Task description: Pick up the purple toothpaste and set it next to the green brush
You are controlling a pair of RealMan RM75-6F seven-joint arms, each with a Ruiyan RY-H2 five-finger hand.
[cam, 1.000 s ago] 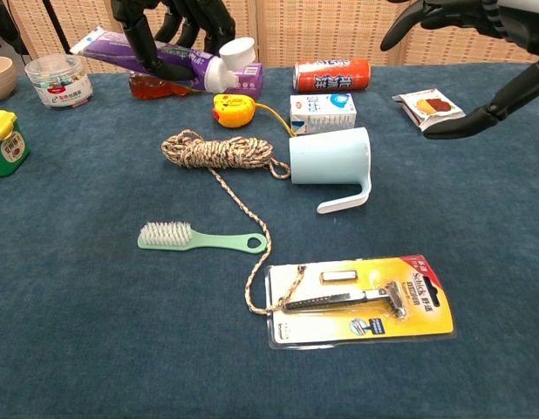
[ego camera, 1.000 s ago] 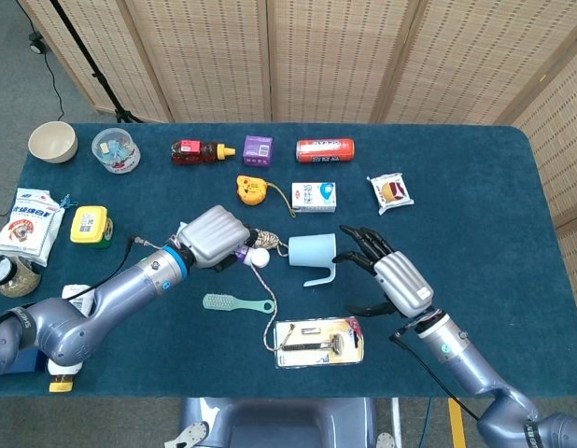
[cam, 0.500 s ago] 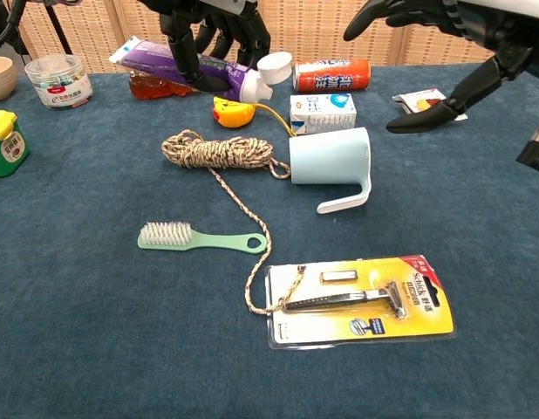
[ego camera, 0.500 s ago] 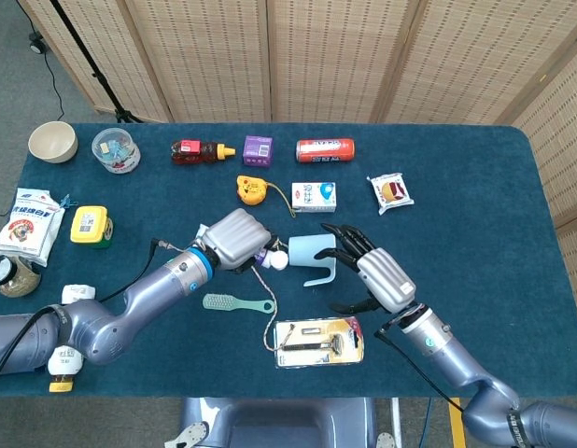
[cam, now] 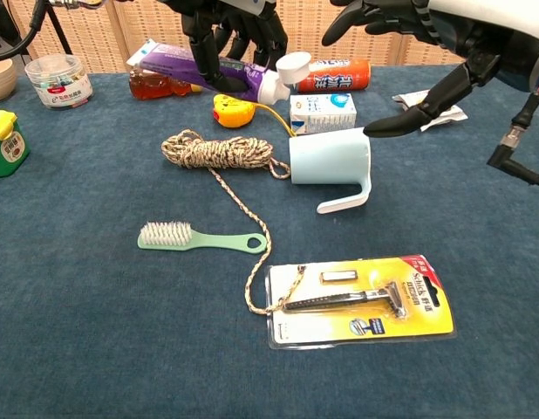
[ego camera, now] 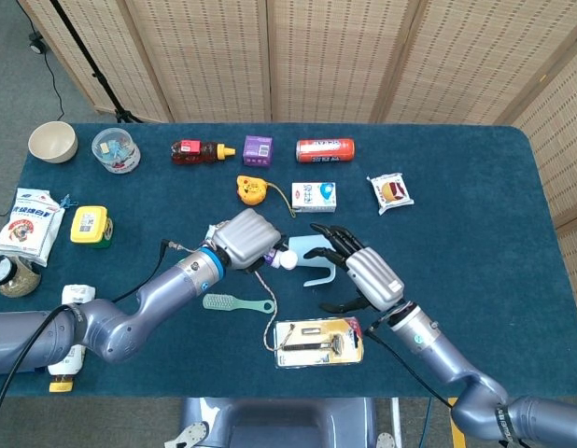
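Note:
My left hand [ego camera: 244, 240] [cam: 230, 30] holds the purple toothpaste [cam: 217, 70] [ego camera: 277, 259] in the air, its white cap pointing right, above the coiled rope and the mug. The green brush [ego camera: 236, 302] [cam: 202, 238] lies flat on the cloth below and to the left of the tube. My right hand [ego camera: 358, 272] [cam: 431, 44] hovers just right of the toothpaste with its fingers spread and nothing in them.
A pale blue mug [cam: 330, 161] lies on its side by a coiled rope [cam: 219, 150]. A razor pack [cam: 361, 301] lies in front. A red can [cam: 335, 75], small carton [cam: 323, 112], yellow tape measure [cam: 235, 110] and honey bottle [cam: 156, 85] lie behind. Jars sit at left.
My left hand has carried the toothpaste rightward over the rope toward the mug. The right hand has moved left, closer to the tube's cap, still spread.

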